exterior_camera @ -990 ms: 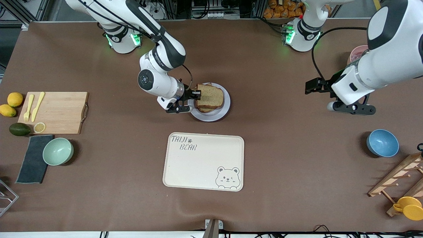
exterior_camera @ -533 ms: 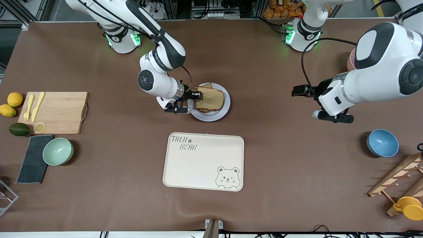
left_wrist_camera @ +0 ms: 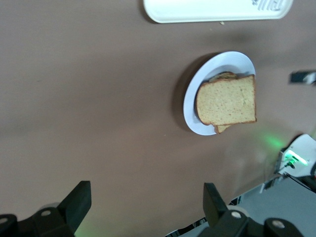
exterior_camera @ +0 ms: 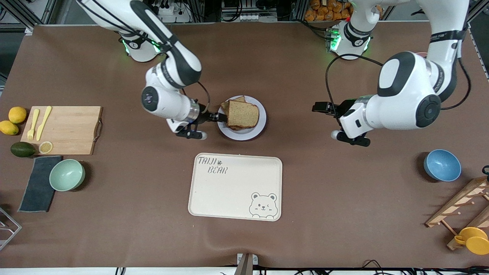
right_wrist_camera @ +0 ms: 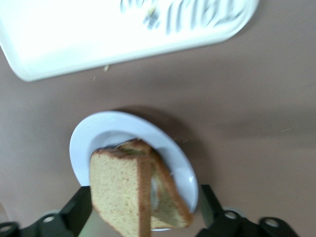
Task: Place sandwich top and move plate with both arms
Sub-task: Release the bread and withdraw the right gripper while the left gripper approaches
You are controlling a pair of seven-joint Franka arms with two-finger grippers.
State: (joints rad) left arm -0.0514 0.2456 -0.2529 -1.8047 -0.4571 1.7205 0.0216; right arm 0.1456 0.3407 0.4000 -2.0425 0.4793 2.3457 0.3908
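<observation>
The sandwich top (exterior_camera: pixel 243 114), a plain brown slice, lies on the lower slice on the lavender-white plate (exterior_camera: pixel 244 135) in the middle of the table. My right gripper (exterior_camera: pixel 216 116) is open at the plate's rim toward the right arm's end. In the right wrist view its gripper (right_wrist_camera: pixel 143 200) has fingers spread either side of the slice (right_wrist_camera: pixel 116 192) and plate (right_wrist_camera: pixel 98 133). My left gripper (exterior_camera: pixel 320 108) is open and empty over bare table toward the left arm's end. The left wrist view shows its gripper (left_wrist_camera: pixel 145 197), the plate (left_wrist_camera: pixel 191 104) and the slice (left_wrist_camera: pixel 227 101) farther off.
A cream bear tray (exterior_camera: pixel 235 187) lies nearer the front camera than the plate. A cutting board (exterior_camera: pixel 63 130), mint bowl (exterior_camera: pixel 67 174), dark cloth (exterior_camera: pixel 38 183) and fruit sit at the right arm's end. A blue bowl (exterior_camera: pixel 442 165) and wooden rack (exterior_camera: pixel 462 206) sit at the left arm's end.
My right gripper let go of the slice and drew back a little, still at the plate's rim. The slice stays on the sandwich. My left arm swung in toward the plate.
</observation>
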